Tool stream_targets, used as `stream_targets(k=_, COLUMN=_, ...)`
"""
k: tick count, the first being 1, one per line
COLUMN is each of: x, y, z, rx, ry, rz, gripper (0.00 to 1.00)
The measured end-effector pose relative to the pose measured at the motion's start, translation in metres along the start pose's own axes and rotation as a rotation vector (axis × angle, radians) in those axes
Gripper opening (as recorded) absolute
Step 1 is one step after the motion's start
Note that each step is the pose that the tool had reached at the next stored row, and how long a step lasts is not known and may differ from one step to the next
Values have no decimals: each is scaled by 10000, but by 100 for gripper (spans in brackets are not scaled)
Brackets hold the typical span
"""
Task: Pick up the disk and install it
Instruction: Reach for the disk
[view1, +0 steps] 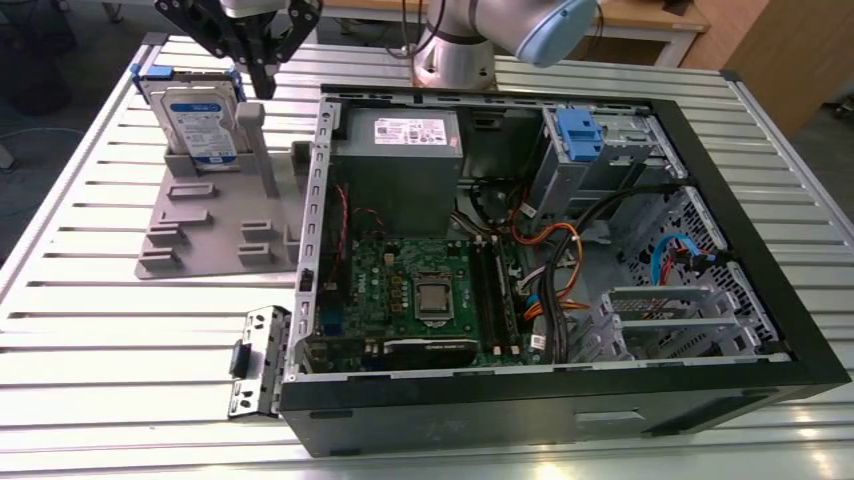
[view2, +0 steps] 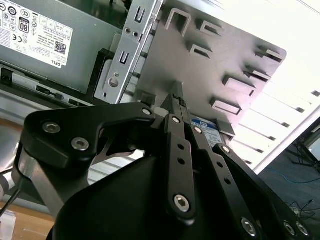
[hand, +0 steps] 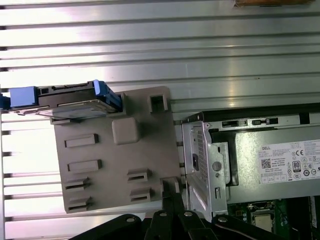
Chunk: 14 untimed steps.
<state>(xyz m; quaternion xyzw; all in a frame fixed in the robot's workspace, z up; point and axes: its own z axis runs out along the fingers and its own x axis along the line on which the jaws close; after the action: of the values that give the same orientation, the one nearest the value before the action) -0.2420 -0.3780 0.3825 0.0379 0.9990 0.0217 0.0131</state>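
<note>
Slatted metal table carries an open computer case and, at the exterior view's left, a grey holding fixture. The disk stands upright on edge in a slot of that fixture. The gripper hangs just beside the disk's top, its 2 fingers closed together on nothing.

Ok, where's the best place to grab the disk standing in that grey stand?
Probably its upper half from above, pinching the two broad faces: the disk stands on edge in the grey stand, bottom seated, top free, and the blue frame wraps its narrow edges.
</note>
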Motion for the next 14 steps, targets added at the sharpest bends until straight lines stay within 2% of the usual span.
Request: stream_targets(k=14, x=105, y=1, z=20, rx=0, ry=-1, rz=0, gripper=10)
